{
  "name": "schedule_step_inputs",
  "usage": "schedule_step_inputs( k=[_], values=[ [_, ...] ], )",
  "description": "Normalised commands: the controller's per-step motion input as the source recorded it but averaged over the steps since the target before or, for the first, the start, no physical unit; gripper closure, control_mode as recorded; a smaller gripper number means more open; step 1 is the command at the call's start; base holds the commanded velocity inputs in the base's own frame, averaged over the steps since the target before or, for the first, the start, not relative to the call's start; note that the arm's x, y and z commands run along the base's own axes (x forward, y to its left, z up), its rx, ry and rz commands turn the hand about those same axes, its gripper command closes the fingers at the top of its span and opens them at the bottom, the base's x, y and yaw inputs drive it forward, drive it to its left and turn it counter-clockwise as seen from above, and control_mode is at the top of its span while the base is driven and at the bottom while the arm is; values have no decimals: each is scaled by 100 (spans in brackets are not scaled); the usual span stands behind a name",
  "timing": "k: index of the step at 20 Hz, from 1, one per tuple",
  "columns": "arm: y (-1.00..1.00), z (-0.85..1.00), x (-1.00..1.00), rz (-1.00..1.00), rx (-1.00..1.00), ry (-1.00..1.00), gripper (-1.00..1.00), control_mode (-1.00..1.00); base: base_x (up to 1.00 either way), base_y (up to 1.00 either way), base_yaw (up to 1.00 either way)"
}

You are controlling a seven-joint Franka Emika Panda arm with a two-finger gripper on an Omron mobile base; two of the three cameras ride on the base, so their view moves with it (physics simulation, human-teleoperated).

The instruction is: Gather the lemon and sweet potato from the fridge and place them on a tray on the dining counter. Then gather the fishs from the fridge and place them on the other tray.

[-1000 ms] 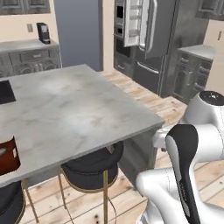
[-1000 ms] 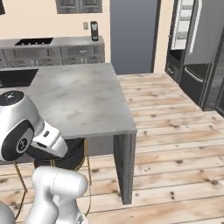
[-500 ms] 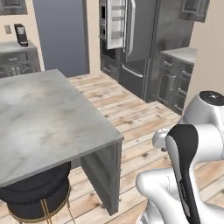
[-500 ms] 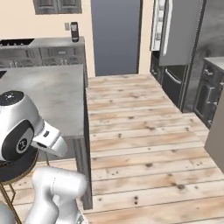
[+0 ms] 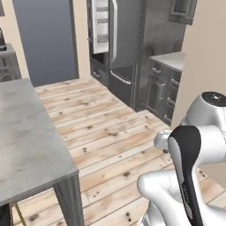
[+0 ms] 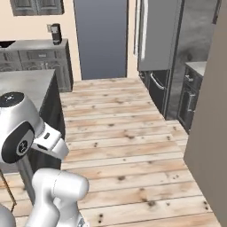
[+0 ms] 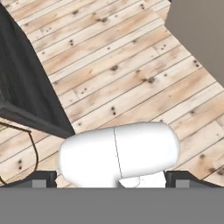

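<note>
A dark appliance point(image 6: 55, 33) stood on the grey cabinets' point(image 6: 37, 62) counter, beside a grey door point(image 6: 101, 37); plank floor point(image 6: 124, 146) lay below.

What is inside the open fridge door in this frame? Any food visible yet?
The fridge stands ahead with one upper door swung open, its white inner side showing shelf racks. No food can be made out on them. The fridge's interior is hidden from both base views, so lemon, sweet potato and fish cannot be confirmed.

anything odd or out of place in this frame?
One thing: the tall grey French-door fridge has a door standing open, its white shelved inside facing the room. The light wood plank floor shows no spills, and the grey marbled dining counter looks normal.
</note>
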Motion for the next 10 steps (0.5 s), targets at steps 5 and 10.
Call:
schedule_step_inputs(
  k=[5,10],
  values=[
    [0,0,0,0,0,0,-100,100,100,-71,13],
    [0,0,0,0,0,0,-100,100,100,-54,15]
  ],
)
